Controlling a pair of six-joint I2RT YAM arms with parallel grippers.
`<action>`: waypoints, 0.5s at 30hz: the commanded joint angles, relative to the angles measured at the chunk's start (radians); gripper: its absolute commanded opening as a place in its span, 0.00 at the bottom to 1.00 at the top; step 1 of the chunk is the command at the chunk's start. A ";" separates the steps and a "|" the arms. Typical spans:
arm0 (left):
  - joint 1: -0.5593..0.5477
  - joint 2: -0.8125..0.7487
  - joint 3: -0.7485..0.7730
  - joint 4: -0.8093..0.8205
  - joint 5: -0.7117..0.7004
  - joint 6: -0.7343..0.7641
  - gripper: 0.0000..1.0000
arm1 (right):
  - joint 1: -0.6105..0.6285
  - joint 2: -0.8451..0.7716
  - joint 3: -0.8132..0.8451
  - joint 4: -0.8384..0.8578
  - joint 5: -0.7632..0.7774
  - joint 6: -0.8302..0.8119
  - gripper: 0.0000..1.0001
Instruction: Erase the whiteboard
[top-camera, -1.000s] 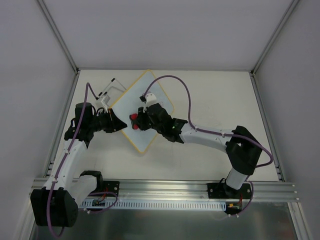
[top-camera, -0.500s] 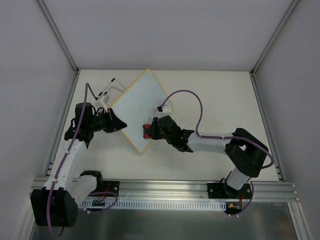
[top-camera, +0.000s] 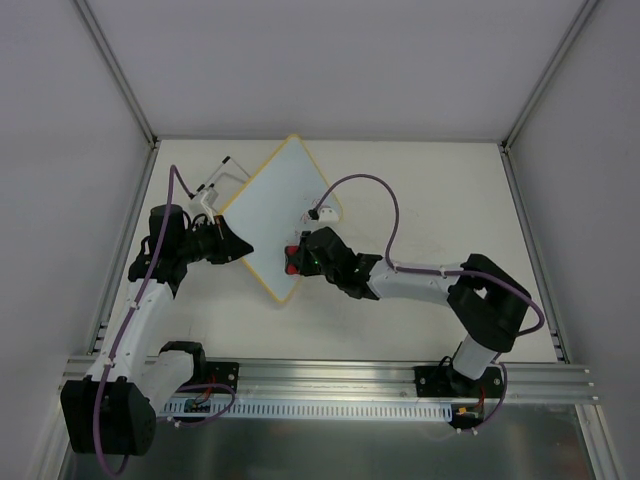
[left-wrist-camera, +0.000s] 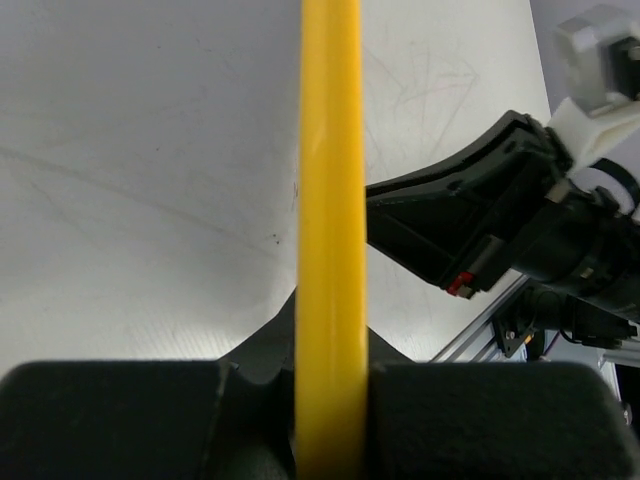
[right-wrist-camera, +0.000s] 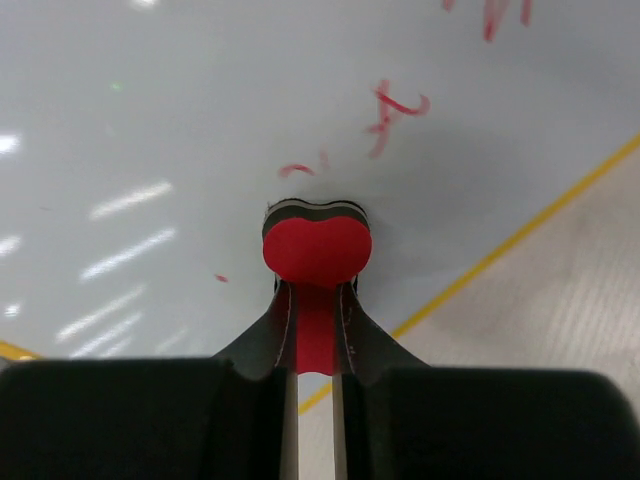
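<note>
Left gripper (top-camera: 244, 250) pinches whiteboard (top-camera: 275, 205) edge; right gripper (top-camera: 293, 258), arm reaching left, clamps eraser (right-wrist-camera: 316, 250)

**Two white-and-black arms, purple cables**

The left arm (top-camera: 140, 300) and right arm (top-camera: 415, 281) have white link shells and black joint housings. Their black bases (top-camera: 450, 379) are bolted onto a silver rail (top-camera: 330, 373). A thin purple cable (top-camera: 366, 177) loops off each arm on the side away from the rail. The fingers (left-wrist-camera: 110, 420) are matt black wedges that taper to narrow tips.
</note>
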 joint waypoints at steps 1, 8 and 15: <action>-0.028 -0.024 0.031 -0.032 0.153 -0.083 0.00 | 0.053 0.011 0.135 0.065 -0.032 -0.038 0.00; -0.028 -0.026 0.035 -0.034 0.158 -0.098 0.00 | 0.087 0.037 0.192 0.064 -0.034 -0.065 0.00; -0.028 -0.034 0.035 -0.032 0.178 -0.126 0.00 | 0.018 0.032 0.083 0.068 0.016 -0.065 0.00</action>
